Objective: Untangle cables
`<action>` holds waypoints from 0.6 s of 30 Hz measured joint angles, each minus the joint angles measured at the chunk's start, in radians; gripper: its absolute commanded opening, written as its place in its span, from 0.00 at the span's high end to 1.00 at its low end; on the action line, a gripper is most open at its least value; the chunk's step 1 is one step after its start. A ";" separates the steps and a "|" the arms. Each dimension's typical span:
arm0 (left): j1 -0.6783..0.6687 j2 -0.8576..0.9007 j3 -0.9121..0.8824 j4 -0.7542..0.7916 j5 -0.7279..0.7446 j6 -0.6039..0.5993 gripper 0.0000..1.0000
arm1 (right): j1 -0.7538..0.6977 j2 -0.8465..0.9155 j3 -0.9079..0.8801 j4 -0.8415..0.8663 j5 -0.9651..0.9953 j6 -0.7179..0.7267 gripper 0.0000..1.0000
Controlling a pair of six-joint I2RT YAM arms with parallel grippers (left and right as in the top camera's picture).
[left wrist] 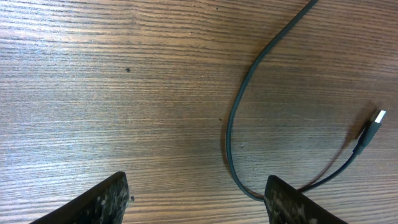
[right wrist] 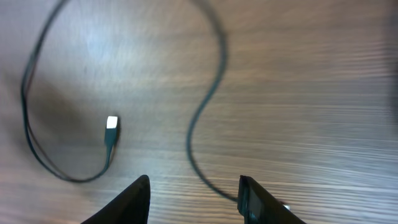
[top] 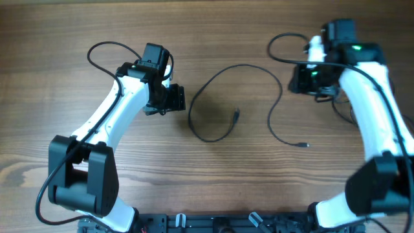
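One thin black cable lies spread in a loose open loop on the middle of the wooden table. One plug end lies inside the loop and the other at the lower right. My left gripper is open and empty just left of the loop. In the left wrist view the cable curves past the right finger of the gripper, with a USB plug at the right. My right gripper is open and empty right of the loop. The right wrist view shows the gripper above the cable and a plug.
Thicker black arm cables arc behind the left arm and the right arm. Another dark cable bundle sits by the right arm. The arm bases stand at the front edge.
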 measured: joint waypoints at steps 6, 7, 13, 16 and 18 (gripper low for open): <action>0.020 0.000 0.000 0.000 -0.045 -0.015 0.20 | 0.218 0.166 0.000 -0.003 -0.047 0.154 0.58; 0.048 0.000 0.000 0.000 -0.053 -0.027 0.18 | 0.272 0.190 0.000 0.007 -0.057 0.223 0.57; 0.212 0.000 0.000 0.000 -0.061 -0.061 0.14 | 0.443 0.199 -0.088 0.186 -0.045 0.507 0.57; 0.248 0.000 0.000 0.000 -0.056 -0.061 0.14 | 0.460 0.200 -0.168 0.240 -0.004 0.568 0.57; 0.249 0.000 0.000 0.000 -0.052 -0.061 0.14 | 0.472 0.200 -0.212 0.298 0.027 0.597 0.57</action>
